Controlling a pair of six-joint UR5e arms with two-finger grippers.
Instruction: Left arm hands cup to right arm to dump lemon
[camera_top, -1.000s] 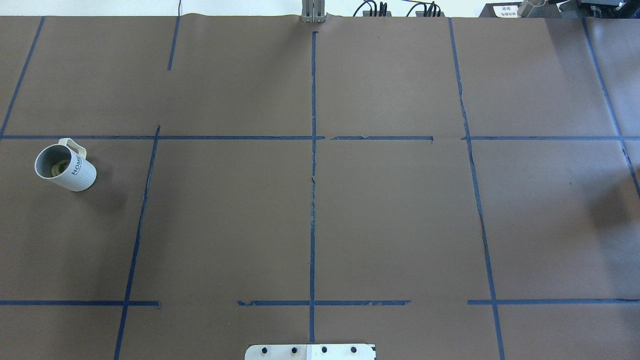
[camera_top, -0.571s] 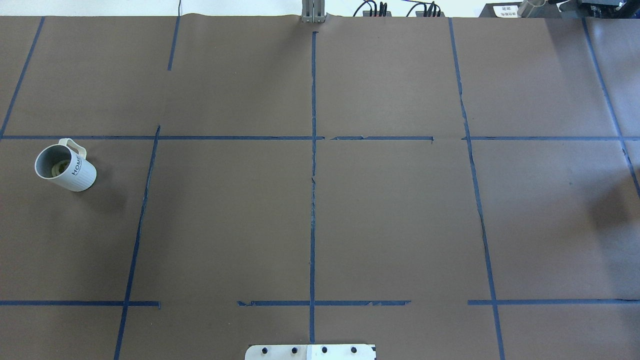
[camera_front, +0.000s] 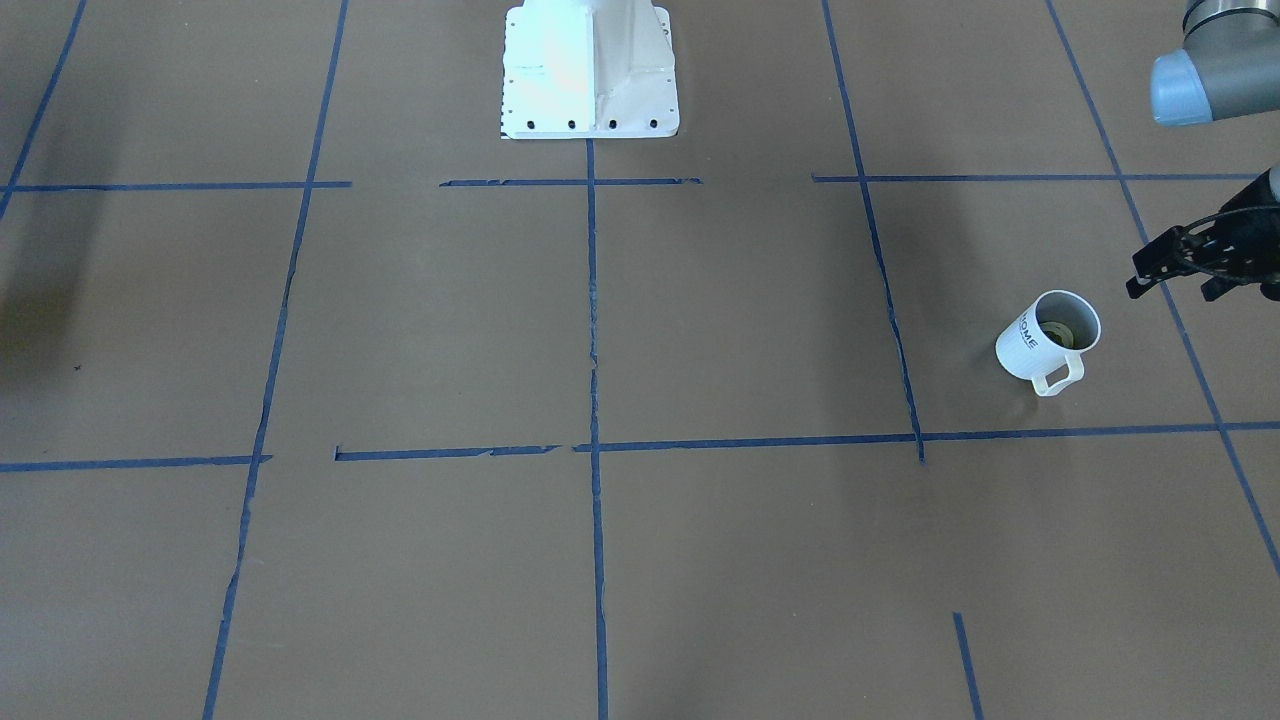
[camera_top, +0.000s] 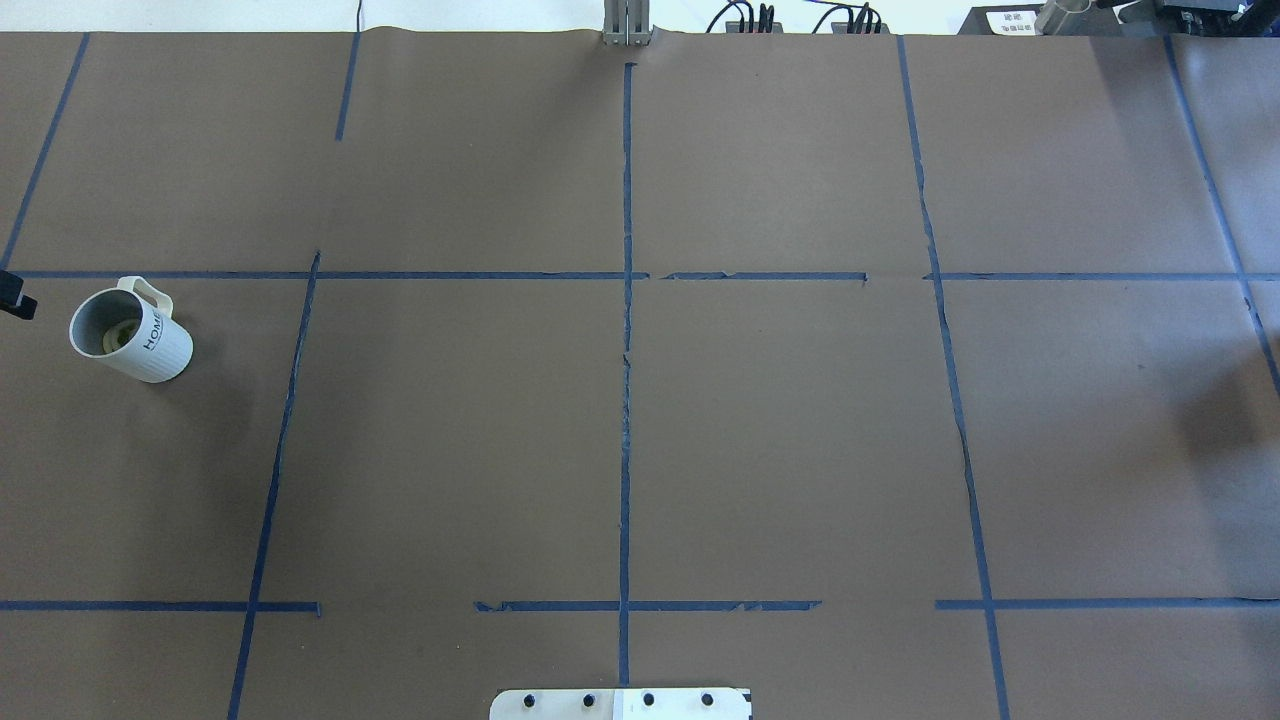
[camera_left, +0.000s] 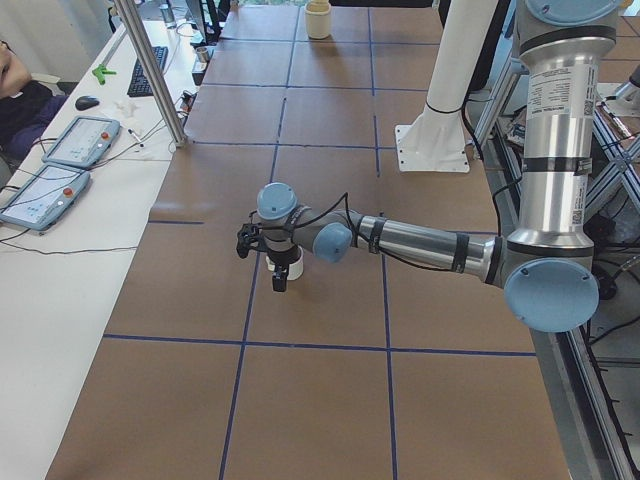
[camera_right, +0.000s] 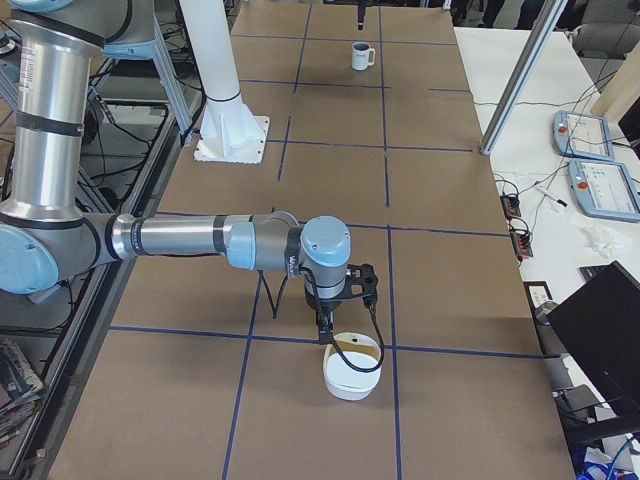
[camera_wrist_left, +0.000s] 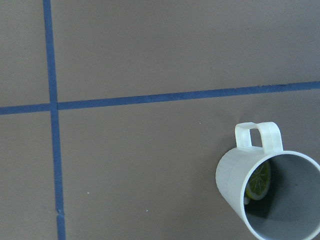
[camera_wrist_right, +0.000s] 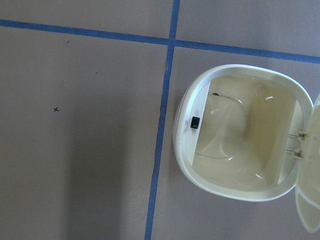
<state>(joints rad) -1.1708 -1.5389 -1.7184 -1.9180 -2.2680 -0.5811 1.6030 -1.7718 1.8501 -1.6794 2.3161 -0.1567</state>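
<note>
A black tip of the left fingers (camera_top: 18, 303) has come into the overhead view at the left edge, just upper left of the cup (camera_top: 131, 336) – it wasn't there a moment ago; the cup hasn't shifted. Front view: left fingers at the right edge, upper right of the cup and clear of it, over the bench (camera_front: 700, 330). Their two tips stand apart with bench showing between, so spread open, holding nothing. Cup upright on the bench, right of centre in the front view, handle toward the bottom of the frame, "HOME" lettering on its left side. Lemon (camera_wrist_left: 259, 180) lies inside the cup, seen lower right in the left wrist view. Right arm (camera_right: 190, 240) reaches across the middle of the right side view; right fingers (camera_right: 324, 324) point down just over a white open-lidded bin (camera_right: 345, 386) beside a blue tape line (camera_wrist_right: 160, 125) – fingers open
</note>
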